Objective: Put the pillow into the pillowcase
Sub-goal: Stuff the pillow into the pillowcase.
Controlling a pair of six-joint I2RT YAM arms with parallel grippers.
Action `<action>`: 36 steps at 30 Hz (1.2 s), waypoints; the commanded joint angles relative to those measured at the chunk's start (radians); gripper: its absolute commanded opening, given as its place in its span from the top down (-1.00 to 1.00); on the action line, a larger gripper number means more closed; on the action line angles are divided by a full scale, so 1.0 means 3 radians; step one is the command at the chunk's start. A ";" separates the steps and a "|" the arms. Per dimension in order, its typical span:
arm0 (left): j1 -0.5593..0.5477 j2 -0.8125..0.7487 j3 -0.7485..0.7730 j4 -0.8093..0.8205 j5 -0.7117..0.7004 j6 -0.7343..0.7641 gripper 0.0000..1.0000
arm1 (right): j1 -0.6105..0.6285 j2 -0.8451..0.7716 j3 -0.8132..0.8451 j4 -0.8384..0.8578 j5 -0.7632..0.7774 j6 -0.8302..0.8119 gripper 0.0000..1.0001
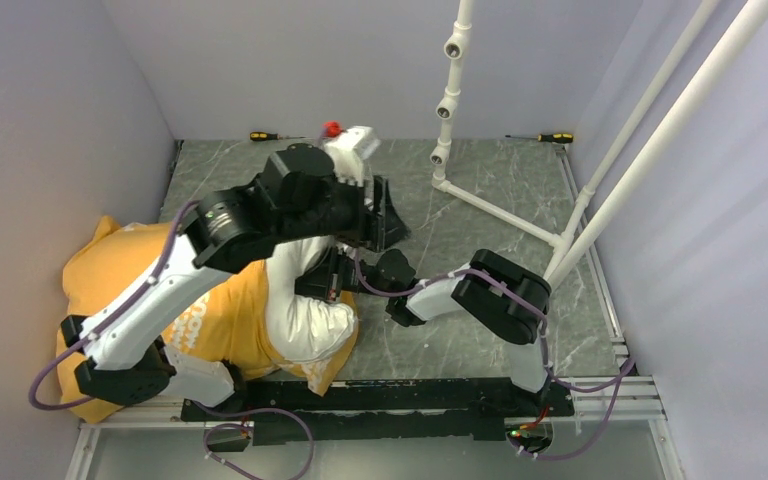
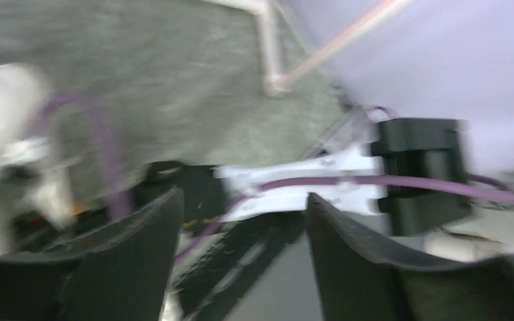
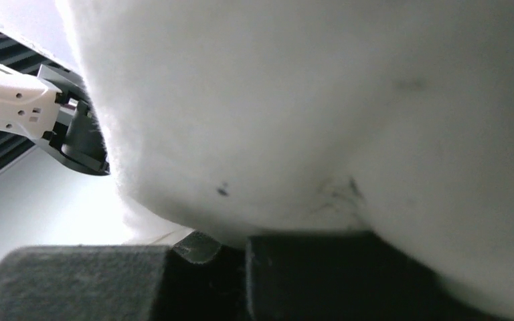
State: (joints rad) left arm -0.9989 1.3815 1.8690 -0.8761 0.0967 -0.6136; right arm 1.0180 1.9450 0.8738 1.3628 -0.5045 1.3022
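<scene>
left gripper (image 2: 242,200) hangs open and empty over the table (image 1: 480,200) (view blurred); right gripper (image 3: 231,257) has its jaws closed together, pressed against the pillow (image 3: 308,120); the pillow's white end sticks out of the pillowcase (image 1: 125,265), which lies at the table's left side.

Top view looks down from above the near edge onto the whole table (image 1: 480,200). Left wrist view, blurred, faces right, sharing table and right arm (image 2: 321,177) with it. Right wrist view looks at the pillow (image 3: 308,100) from very near
</scene>
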 commanded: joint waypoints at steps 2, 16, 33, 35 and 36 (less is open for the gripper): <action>0.0006 -0.0386 0.0108 -0.1386 -0.2166 0.0052 -0.83 | 0.0078 -0.0042 -0.0016 0.0160 -0.0008 0.0103 1.00; 0.0333 -0.0614 -0.0515 -0.2689 -0.2997 -0.0798 -0.63 | 0.0079 0.0115 0.0004 0.0128 -0.0070 0.0149 1.00; 0.0943 -0.0683 -0.1316 -0.1943 -0.2107 -0.0134 0.31 | 0.0072 0.0159 0.0003 0.0148 -0.0079 0.0194 1.00; 0.0945 -0.0626 -0.1256 -0.1979 -0.2066 -0.0141 0.15 | 0.0069 0.0155 0.0002 0.0151 -0.0085 0.0200 1.00; 0.0942 -0.0611 -0.1205 -0.1998 -0.2049 -0.0149 -0.07 | 0.0068 0.0150 0.0002 0.0149 -0.0087 0.0197 1.00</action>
State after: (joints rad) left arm -0.7235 1.1732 1.4868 -1.4715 -0.5861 -0.6823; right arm 1.0161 1.9785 0.8589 1.3937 -0.5098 1.3399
